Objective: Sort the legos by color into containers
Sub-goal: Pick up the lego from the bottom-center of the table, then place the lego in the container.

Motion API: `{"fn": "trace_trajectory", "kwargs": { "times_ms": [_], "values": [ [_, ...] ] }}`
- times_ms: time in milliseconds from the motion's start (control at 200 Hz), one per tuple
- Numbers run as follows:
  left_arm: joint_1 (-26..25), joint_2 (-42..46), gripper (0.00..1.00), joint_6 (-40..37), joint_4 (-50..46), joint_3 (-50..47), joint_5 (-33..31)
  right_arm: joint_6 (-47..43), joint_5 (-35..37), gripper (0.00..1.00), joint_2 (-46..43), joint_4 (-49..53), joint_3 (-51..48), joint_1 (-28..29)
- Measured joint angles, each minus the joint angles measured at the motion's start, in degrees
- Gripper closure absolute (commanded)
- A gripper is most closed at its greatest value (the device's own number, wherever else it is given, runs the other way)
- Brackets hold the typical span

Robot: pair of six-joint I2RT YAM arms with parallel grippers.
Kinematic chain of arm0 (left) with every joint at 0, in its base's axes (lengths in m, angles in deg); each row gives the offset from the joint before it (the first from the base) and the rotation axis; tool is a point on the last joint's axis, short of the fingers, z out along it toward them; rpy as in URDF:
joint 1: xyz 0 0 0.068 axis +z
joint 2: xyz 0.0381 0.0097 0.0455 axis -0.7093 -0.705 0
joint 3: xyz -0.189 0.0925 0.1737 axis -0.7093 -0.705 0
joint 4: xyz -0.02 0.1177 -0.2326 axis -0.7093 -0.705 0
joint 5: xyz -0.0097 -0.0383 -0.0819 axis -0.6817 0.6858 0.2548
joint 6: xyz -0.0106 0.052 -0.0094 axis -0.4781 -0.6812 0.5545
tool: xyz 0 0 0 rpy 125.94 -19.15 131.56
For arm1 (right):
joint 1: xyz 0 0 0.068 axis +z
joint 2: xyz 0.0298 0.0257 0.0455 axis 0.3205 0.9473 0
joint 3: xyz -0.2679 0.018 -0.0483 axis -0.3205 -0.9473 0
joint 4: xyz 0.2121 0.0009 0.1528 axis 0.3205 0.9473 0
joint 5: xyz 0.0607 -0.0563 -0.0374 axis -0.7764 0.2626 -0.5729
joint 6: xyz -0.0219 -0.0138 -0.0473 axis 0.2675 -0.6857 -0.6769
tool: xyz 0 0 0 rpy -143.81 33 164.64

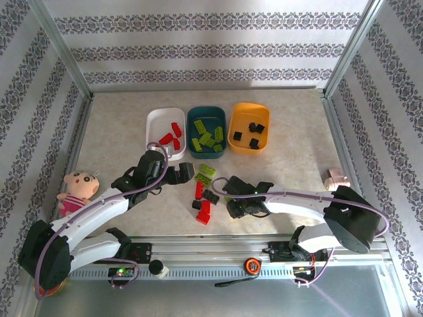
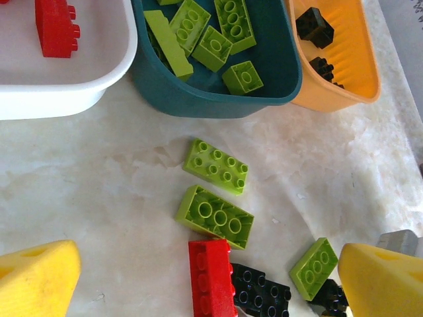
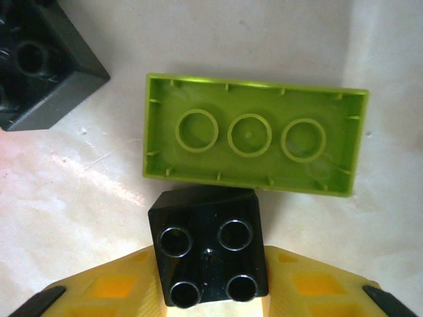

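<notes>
The white tub (image 1: 156, 119) holds red legos, the teal tub (image 1: 206, 112) lime ones, the orange tub (image 1: 244, 111) black ones. Loose legos lie in front of the tubs: two lime bricks (image 2: 216, 165) (image 2: 215, 216), a red one (image 2: 211, 277), a black one (image 2: 261, 292) and a further lime one (image 2: 317, 267). My left gripper (image 1: 182, 174) (image 2: 208, 284) hangs open over this cluster, nothing between its yellow fingers (image 2: 36, 281). My right gripper (image 1: 230, 201) (image 3: 208, 281) is shut on a small black four-stud lego (image 3: 208, 247), right beside an upturned lime brick (image 3: 254, 135).
A pink plush doll (image 1: 78, 191) lies at the left edge. A small pink object (image 1: 337, 177) sits by the right wall. Another black brick (image 3: 39, 63) lies close to my right gripper. More red and black bricks (image 1: 203, 211) lie toward the near rail.
</notes>
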Motion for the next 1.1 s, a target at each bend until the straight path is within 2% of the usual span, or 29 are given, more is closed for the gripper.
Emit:
{"fn": "trace_trajectory", "kwargs": {
  "times_ms": [230,395,590,780,864,979,1104],
  "values": [
    [0.0,1.8,0.0,0.0,-1.8,0.0,-1.7,-1.2,0.9,0.69,-9.4,2.0,2.3,-1.0],
    [0.0,2.8,0.0,0.0,-2.0,-1.1,-1.9,-3.5,1.0,0.69,-9.6,0.5,8.1,-9.4],
    [0.0,2.8,0.0,0.1,-2.7,-2.1,-1.6,-4.1,0.9,0.7,0.9,-6.6,17.9,-22.9],
    [0.0,3.4,0.0,0.2,-3.3,-2.1,-0.7,-3.9,0.8,0.67,16.8,-9.6,30.2,-28.9],
    [0.0,3.5,0.0,0.2,-3.7,-2.1,-0.4,-3.2,0.8,0.6,22.3,-9.6,34.0,-30.5],
    [0.0,3.6,0.0,0.2,-3.9,-2.3,0.1,-2.0,0.5,0.35,26.6,-9.4,36.8,-32.0],
    [0.0,3.5,0.0,0.2,-3.9,-2.3,1.3,-2.0,0.3,0.29,28.5,-9.0,39.5,-32.8]
  ]
}}
